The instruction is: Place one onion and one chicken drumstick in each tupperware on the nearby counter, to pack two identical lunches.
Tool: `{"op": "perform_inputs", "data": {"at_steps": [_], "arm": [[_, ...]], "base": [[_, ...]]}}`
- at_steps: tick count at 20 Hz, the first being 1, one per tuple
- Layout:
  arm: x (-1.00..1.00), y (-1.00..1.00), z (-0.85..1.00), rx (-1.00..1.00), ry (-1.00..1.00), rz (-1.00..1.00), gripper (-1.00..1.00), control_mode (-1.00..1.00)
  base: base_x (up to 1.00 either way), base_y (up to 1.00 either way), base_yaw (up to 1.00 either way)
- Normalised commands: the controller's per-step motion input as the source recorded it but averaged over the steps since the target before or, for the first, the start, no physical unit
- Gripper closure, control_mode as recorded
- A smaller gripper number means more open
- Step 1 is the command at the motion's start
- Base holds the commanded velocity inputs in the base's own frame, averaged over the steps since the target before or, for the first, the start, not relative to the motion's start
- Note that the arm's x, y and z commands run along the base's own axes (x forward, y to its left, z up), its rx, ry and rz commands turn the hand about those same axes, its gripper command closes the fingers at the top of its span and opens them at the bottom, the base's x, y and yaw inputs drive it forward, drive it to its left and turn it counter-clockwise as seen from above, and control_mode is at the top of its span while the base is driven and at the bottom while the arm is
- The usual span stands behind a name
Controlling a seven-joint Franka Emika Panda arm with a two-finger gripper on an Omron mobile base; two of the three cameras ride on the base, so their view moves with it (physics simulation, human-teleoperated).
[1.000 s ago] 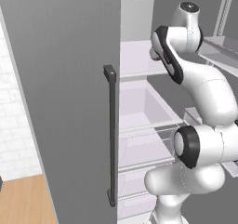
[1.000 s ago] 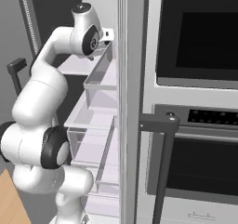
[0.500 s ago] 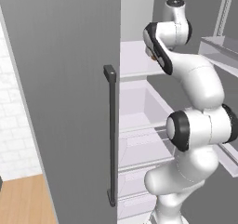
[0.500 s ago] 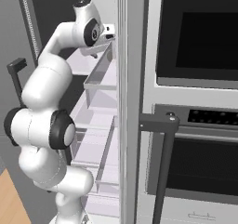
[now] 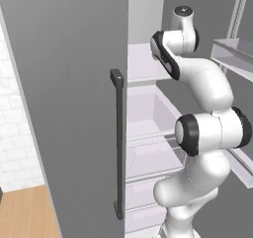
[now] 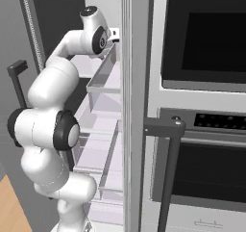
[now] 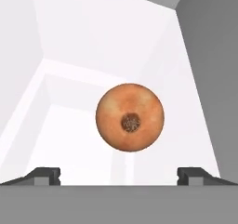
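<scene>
The onion [image 7: 129, 116] is being framed by the wide-open, empty end effector [image 7: 119, 174]; being round, it could be nudged away on the fridge shelf [image 7: 69, 125].

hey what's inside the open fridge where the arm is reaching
One onion sits on a white shelf, ahead of the open gripper. From the base views, the fridge shows pale shelves and drawers; drawer contents are hidden, and no drumstick is visible.
</scene>
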Motion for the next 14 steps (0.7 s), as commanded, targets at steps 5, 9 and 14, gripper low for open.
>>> {"op": "perform_inputs", "data": {"at_steps": [5,9,14], "arm": [[0.61,-0.03,0.02,0.06,0.00,-0.02,-1.00,-1.00],[0.69,-0.06,-0.03,0.10,0.00,0.00,-1.00,-1.00],[-0.12,-0.10,0.02,0.04,0.03,0.00,-1.00,-1.00]], "base": [[0.00,0.00,0.00],[0.00,0.00,0.00],[0.00,0.00,0.00]]}}
